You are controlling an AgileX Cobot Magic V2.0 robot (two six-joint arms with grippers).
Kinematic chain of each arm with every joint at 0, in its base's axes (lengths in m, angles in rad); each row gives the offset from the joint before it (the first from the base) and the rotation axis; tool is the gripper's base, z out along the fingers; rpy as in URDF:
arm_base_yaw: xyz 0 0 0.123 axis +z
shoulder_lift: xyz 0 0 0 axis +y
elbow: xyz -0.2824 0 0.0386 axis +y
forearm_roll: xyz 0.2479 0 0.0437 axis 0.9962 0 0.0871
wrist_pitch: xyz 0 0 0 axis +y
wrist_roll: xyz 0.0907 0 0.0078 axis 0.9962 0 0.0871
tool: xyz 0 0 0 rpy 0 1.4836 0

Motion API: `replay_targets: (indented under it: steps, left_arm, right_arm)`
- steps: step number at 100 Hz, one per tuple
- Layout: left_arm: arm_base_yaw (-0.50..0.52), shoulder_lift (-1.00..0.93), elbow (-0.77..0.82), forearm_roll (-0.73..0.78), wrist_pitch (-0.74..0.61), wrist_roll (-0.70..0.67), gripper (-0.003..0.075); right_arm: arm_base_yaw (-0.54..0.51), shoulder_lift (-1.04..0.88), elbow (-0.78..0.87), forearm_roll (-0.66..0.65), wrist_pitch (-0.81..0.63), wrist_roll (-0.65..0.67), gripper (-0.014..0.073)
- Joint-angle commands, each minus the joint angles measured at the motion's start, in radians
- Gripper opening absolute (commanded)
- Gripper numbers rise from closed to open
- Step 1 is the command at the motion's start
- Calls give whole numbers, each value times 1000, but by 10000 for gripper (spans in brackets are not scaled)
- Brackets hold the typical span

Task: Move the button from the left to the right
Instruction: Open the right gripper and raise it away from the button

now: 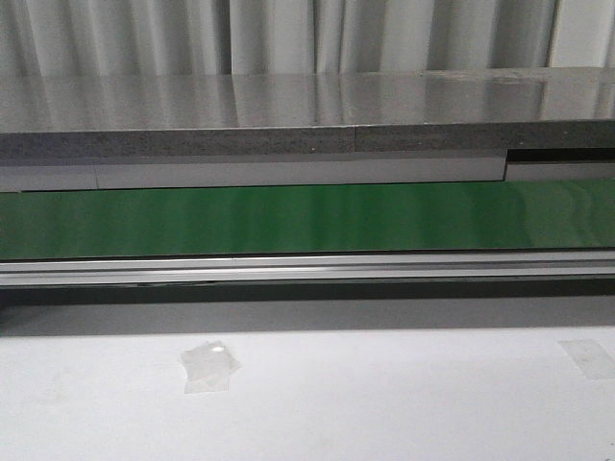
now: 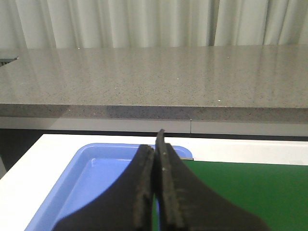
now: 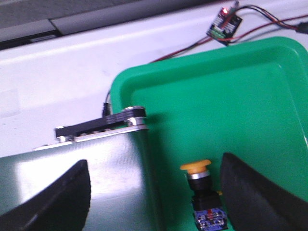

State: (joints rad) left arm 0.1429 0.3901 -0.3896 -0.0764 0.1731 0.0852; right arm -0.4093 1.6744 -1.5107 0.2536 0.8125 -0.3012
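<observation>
In the green tray point(image 3: 250, 96) the button point(image 3: 201, 190) lies on its side between my right gripper point(image 3: 154, 192) jaws, spread wide and clear of it. Left gripper point(image 2: 158, 192) pressed closed, empty, over the blue tray point(image 2: 86, 178). Delivery looks done; only withdrawal left.

Black, curved, matte fingers point(image 2: 144, 192)
</observation>
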Motion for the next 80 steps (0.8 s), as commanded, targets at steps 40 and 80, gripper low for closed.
replay_targets:
  steps: [40,80]
  left_arm:
    - [-6,6,-28,-9,-83,-2,-20]
    - [-6,6,-28,-9,-83,-2,-20]
  right_arm:
    - [208,-262,52,40,-96,-33,553]
    - [278,-653,575,40,-451,-33,553]
